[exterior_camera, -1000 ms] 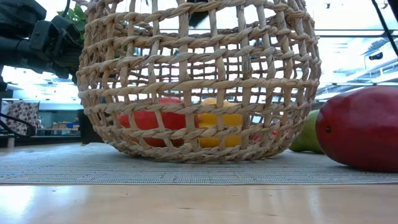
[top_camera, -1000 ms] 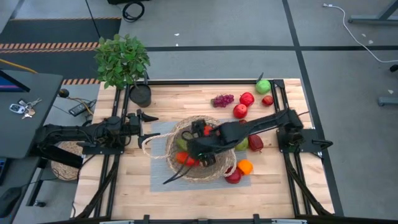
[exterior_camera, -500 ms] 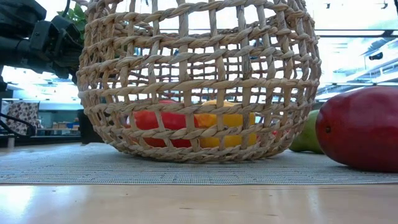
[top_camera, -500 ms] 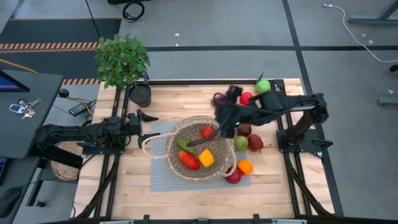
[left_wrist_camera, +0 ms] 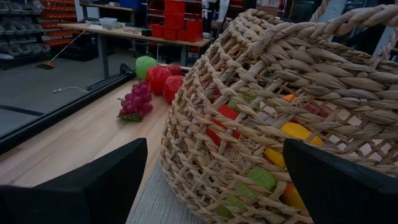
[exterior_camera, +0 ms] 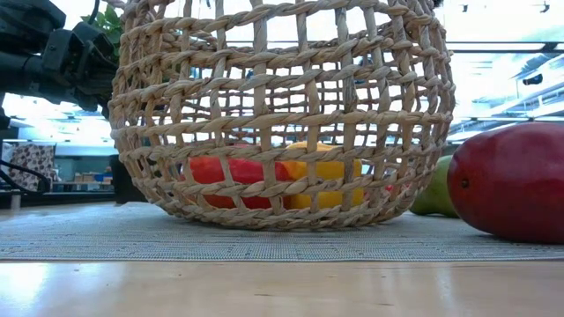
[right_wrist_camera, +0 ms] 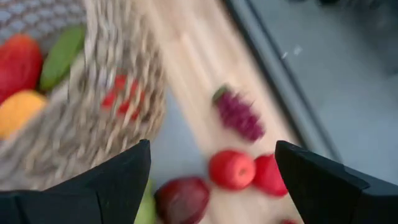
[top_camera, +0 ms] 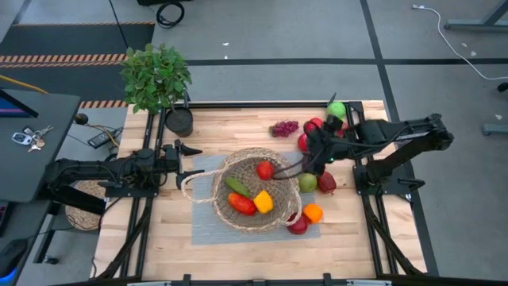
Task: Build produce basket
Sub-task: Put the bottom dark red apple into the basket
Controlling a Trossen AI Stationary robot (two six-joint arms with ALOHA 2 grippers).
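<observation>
pulling back from the basket (top_camera: pixel 255 188), the right gripper (top_camera: pixel 317 152) is now seen over the loose fruit beside the rim, fingers spread and empty. a second ago it was high over the basket; a small red piece (top_camera: pixel 265 170) is left there, so one more item seems delivered. four pieces are counted inside: a green cucumber (top_camera: pixel 237 187), an orange-red piece (top_camera: pixel 241 203), a yellow piece (top_camera: pixel 263 202) and the red one. about nine more pieces are counted outside, a grape bunch (top_camera: pixel 284 128) among them. the left gripper (top_camera: pixel 187 161) waits open beside the basket handle
</observation>
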